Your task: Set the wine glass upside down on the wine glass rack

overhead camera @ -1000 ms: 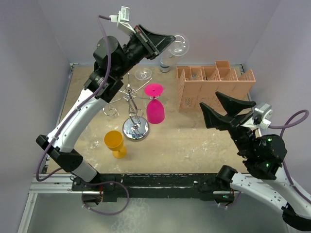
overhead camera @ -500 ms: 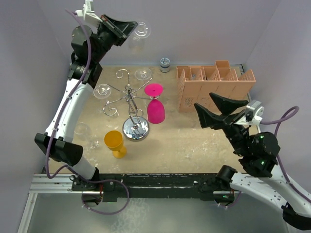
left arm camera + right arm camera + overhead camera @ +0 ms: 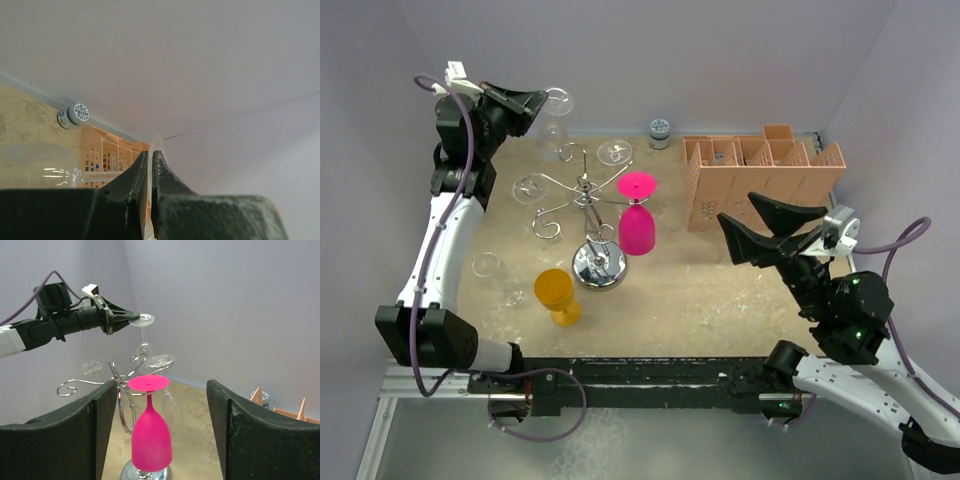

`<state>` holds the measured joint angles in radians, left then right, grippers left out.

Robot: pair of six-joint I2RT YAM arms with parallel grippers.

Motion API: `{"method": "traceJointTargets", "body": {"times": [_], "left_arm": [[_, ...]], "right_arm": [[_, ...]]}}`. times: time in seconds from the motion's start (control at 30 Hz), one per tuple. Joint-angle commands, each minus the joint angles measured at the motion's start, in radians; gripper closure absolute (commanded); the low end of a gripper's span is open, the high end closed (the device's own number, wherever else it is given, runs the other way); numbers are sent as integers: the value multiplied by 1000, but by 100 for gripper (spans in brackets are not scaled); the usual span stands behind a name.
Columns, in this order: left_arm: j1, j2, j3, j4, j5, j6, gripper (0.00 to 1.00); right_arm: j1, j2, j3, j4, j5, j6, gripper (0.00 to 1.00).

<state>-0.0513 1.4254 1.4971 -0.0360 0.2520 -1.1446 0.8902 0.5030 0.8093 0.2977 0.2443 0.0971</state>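
A clear wine glass (image 3: 556, 128) hangs bowl-down above the table's back left corner. My left gripper (image 3: 542, 100) is shut on its thin round foot (image 3: 156, 143), and the bowl (image 3: 35, 165) shows at the left of the left wrist view. The wine glass rack (image 3: 584, 192) stands just right of and below it, a silver wire stand on a mirrored base (image 3: 598, 267). A pink glass (image 3: 639, 226) and two clear glasses (image 3: 615, 152) hang from it upside down. My right gripper (image 3: 738, 210) is open and empty, right of the rack, facing the pink glass (image 3: 150, 440).
An orange-pink slotted box (image 3: 760, 180) stands at the back right, with a small blue-patterned jar (image 3: 660, 132) by the back wall. A yellow cup (image 3: 556, 295) stands upright in front of the rack. Another clear glass (image 3: 492, 270) stands upright near the left edge.
The left arm has swung left and lower with the clear glass, from the back centre to the back left corner. The right gripper has drifted slightly left, still open.
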Motion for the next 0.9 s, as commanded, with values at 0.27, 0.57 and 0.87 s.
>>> {"method": "traceJointTargets", "body": {"times": [0.27,0.57,0.87], "left_arm": [[33,-246,-171,-44,-93,-30,100],[33,-294,-256,-72,-19,-62,100],[33,-320,-293,-81,67,-82,100]], "right_arm": [[3,-9,-12,29,-2,33,27],[3,-19,-37,43,6,56,27],[3,-7,-63,77,3,67,27]]}}
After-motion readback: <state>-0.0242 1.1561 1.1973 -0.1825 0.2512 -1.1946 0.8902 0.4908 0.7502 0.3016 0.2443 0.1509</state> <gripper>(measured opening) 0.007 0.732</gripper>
